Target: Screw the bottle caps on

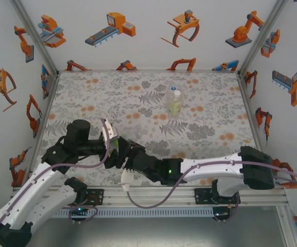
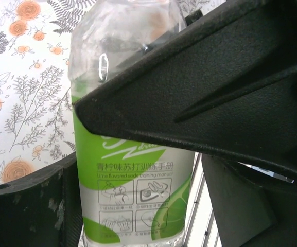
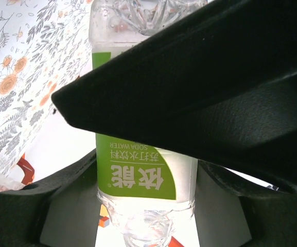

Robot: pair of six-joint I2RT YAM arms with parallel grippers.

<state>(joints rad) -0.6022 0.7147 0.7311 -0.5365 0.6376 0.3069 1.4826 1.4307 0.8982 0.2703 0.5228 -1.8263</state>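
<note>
Bottle: A green-labelled clear plastic bottle point(image 2: 133, 180) is seen between the two grippers, just beyond the aluminium rail point(image 1: 153, 191) and left of the rail's middle.
Label: Its white print is read upright from the left wrist and upside down from the right wrist.
Right gripper: The black right gripper point(image 3: 145, 180) is clamped on the bottle, with a finger pressed to each side of the label.
Left gripper: The black left gripper point(image 2: 138, 206) is set around the same bottle. One finger lies against the label and a sliver of background shows beside the other, so a firm grip cannot be told.
Second bottle: A clear plastic bottle with a pale yellow-green label point(image 1: 175, 101) is stood upright well beyond the rail, slightly right of the rail's middle. It is touched by nothing.
Surface: A floral-printed table cover point(image 1: 215, 118) is spread from the rail to the back wall.
</note>
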